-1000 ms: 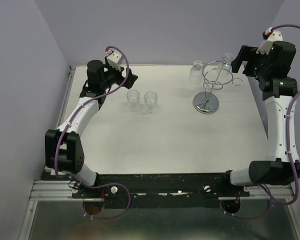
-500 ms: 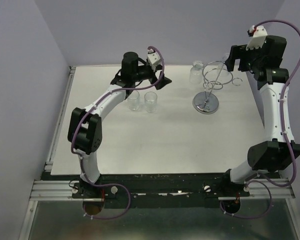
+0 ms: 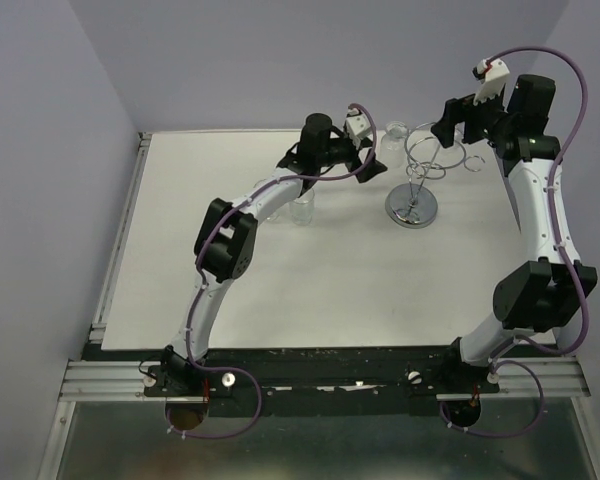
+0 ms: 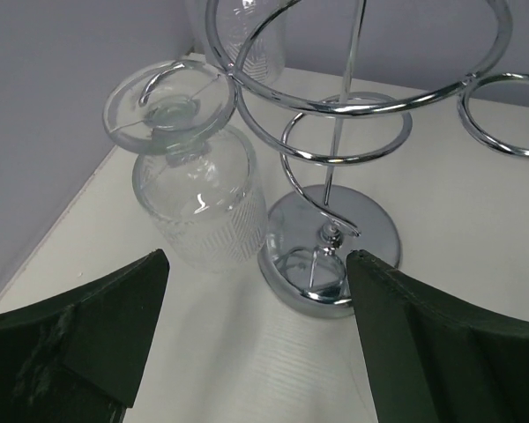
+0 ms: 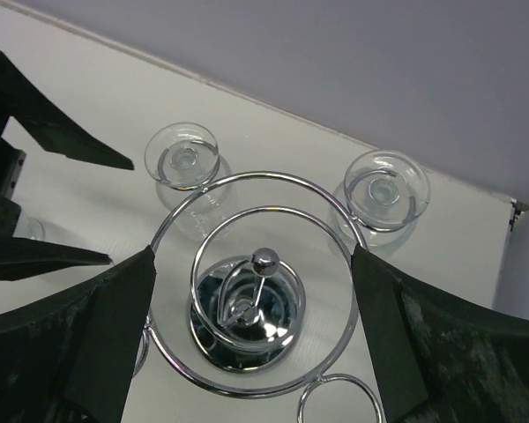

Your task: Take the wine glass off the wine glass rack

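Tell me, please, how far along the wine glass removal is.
Done: at least one glass already stands on the table, off the wine glass rack. In hand: the left gripper, open, faces a hanging wine glass; the right gripper, open, hovers above the rack. Left: gripping that glass and lifting it off; a second glass hangs too.

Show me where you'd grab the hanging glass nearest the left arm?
Best grip the wine glass around its ribbed bowl, level, from the side away from the rack. It hangs foot up in a wire loop, leaving the bowl free and the stem hemmed in.
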You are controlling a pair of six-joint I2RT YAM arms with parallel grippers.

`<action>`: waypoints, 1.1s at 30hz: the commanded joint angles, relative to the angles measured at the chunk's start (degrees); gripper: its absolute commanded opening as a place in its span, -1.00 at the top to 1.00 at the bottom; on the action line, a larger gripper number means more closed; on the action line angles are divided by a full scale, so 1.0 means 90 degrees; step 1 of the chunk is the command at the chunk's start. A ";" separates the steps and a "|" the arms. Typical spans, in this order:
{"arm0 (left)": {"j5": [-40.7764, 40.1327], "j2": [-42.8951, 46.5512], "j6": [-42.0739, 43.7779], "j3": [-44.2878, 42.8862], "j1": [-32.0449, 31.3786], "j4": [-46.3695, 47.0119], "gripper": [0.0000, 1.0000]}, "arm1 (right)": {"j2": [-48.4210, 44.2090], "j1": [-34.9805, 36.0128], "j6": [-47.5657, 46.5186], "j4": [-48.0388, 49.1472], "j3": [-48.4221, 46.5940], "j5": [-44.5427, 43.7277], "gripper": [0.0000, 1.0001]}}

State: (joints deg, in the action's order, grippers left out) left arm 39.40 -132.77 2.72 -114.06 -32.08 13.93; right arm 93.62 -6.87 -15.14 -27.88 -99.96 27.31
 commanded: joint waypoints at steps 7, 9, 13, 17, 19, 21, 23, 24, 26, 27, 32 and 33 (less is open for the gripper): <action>-0.1251 -0.1390 -0.0244 -0.1759 -0.0225 0.0463 -0.97 | 0.0037 -0.0027 -0.0115 0.0305 0.0423 0.0891 -0.96; -0.1321 -0.1546 -0.0234 -0.1916 -0.0235 0.0502 -0.98 | 0.0037 -0.0027 -0.0086 0.0256 0.0394 0.0940 -0.95; -0.1224 -0.1761 -0.0214 -0.2102 -0.0235 0.0590 -0.98 | 0.0154 -0.0027 -0.0057 0.0227 0.0316 0.0999 -0.95; -0.0882 -0.1956 -0.0195 -0.2268 -0.0264 0.0629 -0.98 | 0.0281 -0.0027 0.0060 0.0188 0.0180 0.0989 -0.95; -0.0794 -0.2044 -0.0176 -0.2307 -0.0284 0.0707 -0.97 | 0.0300 -0.0027 0.0100 0.0187 0.0150 0.1028 -0.95; -0.0755 -0.2132 -0.0166 -0.2385 -0.0303 0.0805 -0.97 | 0.0291 -0.0027 0.0129 0.0187 0.0140 0.1028 -0.95; -0.0784 -0.2249 -0.0136 -0.2531 -0.0342 0.0835 -0.98 | 0.0271 -0.0037 0.0149 0.0178 0.0160 0.0999 -0.95; -0.0832 -0.2298 -0.0136 -0.2599 -0.0371 0.0854 -0.97 | 0.0252 -0.0037 0.0129 0.0178 0.0189 0.0999 -0.95; -0.0920 -0.2357 -0.0127 -0.2649 -0.0411 0.0942 -0.97 | 0.0203 -0.0037 0.0100 0.0178 0.0276 0.0989 -0.95; -0.0998 -0.2367 -0.0127 -0.2649 -0.0430 0.0981 -0.98 | 0.0183 -0.0027 0.0119 0.0178 0.0316 0.0989 -0.95; -0.1418 -0.2377 -0.0156 -0.2591 -0.0440 0.1069 -0.97 | 0.0115 -0.0037 0.0207 0.0178 0.0413 0.0979 -0.95; -0.1486 -0.2377 -0.0166 -0.2561 -0.0430 0.1088 -0.98 | 0.0125 -0.0027 0.0236 0.0178 0.0414 0.0979 -0.95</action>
State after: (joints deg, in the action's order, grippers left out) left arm 29.58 -153.12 1.04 -135.96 -35.75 20.69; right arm 95.57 -6.87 -14.31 -26.59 -96.92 35.11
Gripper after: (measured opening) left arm 0.988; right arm 0.977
